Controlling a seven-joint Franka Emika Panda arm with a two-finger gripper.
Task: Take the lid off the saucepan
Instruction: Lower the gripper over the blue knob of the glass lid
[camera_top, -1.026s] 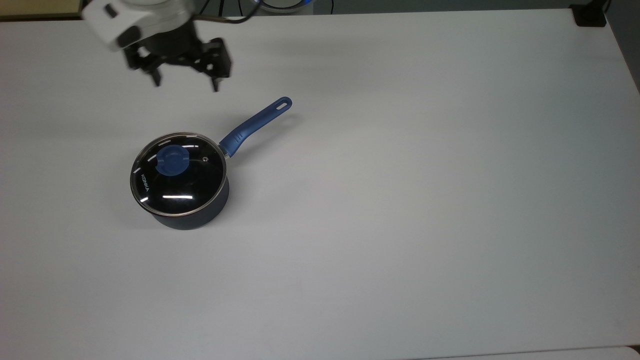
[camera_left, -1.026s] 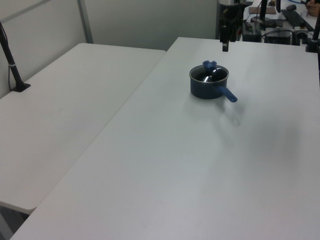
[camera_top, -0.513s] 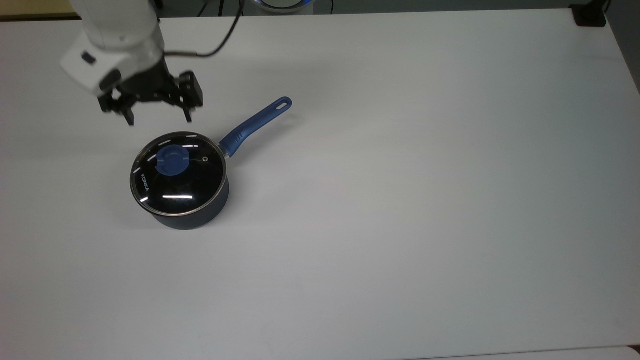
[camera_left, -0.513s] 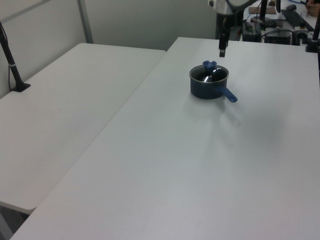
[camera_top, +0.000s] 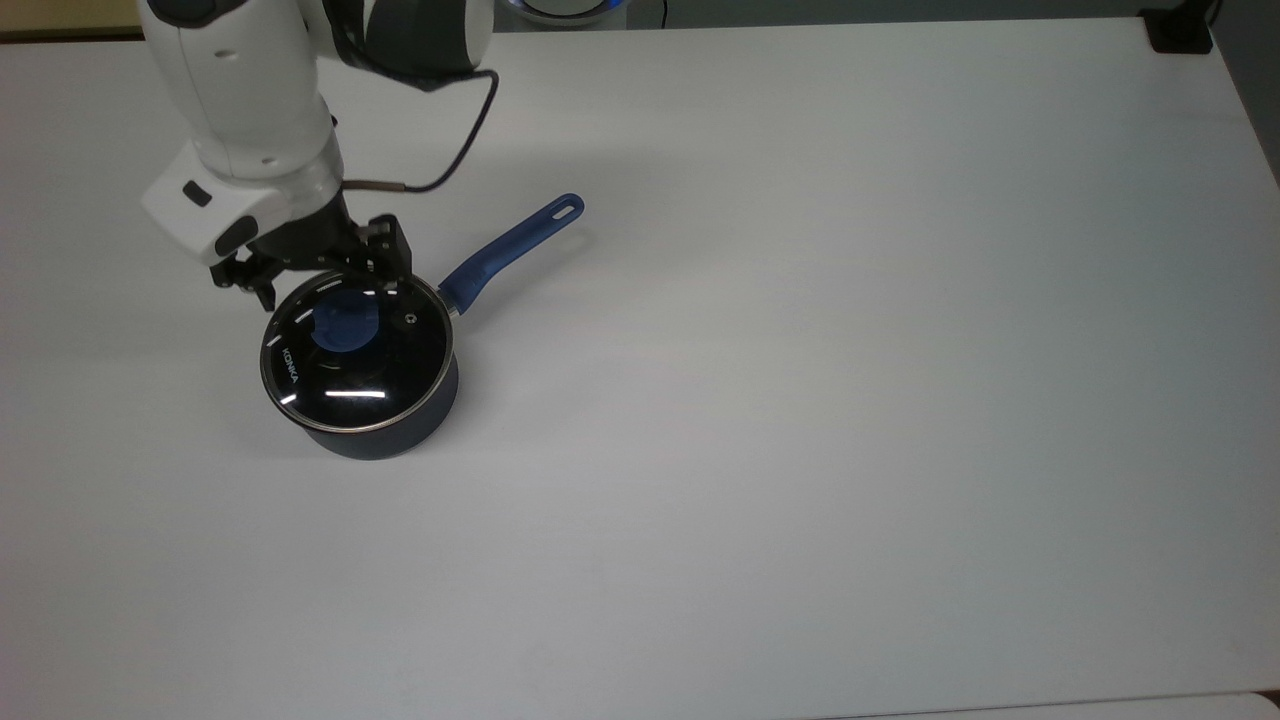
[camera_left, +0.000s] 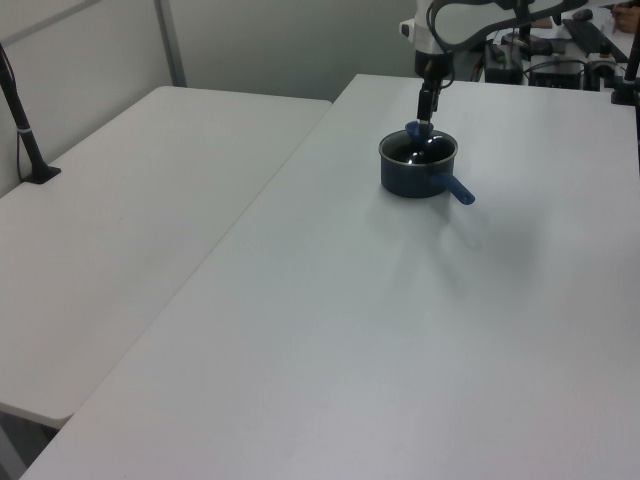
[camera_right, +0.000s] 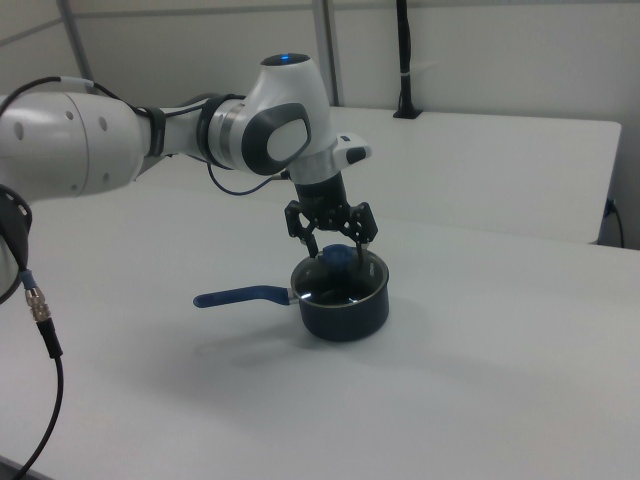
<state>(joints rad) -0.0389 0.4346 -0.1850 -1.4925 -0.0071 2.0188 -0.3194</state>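
- Since half a second ago, gripper (camera_right: 334, 247) dropped over lid (camera_top: 355, 350), fingers spread wide, not holding.
- Lid sits on saucepan (camera_top: 385, 425), left bench (camera_top: 800, 400) in the top view.
- We judge: off-centre closing could miss knob (camera_top: 345, 325) and drag the pan.

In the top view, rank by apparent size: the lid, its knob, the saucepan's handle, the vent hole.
1. lid
2. handle
3. knob
4. vent hole

The handle is longer than the knob is wide, though narrower.

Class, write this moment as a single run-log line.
claw: open, above blue knob | lid: on saucepan | step: lid not yet gripped
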